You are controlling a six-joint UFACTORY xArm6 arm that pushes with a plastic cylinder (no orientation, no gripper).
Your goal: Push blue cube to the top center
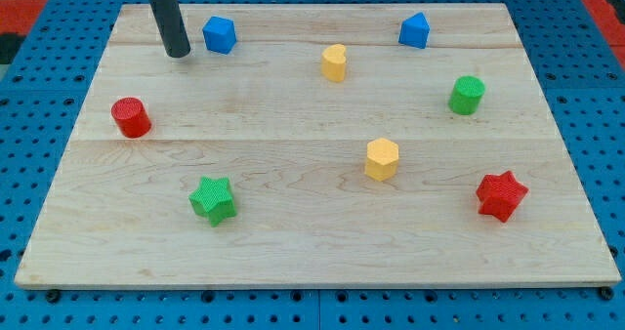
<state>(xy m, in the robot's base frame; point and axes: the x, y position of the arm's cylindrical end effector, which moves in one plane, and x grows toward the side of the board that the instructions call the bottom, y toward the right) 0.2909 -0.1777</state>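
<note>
A blue cube (220,34) sits near the view's top left on the wooden board (312,232). My tip (178,52) rests on the board just left of the cube, a small gap apart. A second blue block (414,30), of a triangular shape, sits at the view's top right.
A yellow heart-shaped block (335,62) is right of the cube. A red cylinder (130,117) is at the left. A green star (213,199) is lower left. A yellow hexagon (382,159), a green cylinder (467,95) and a red star (501,194) are on the right.
</note>
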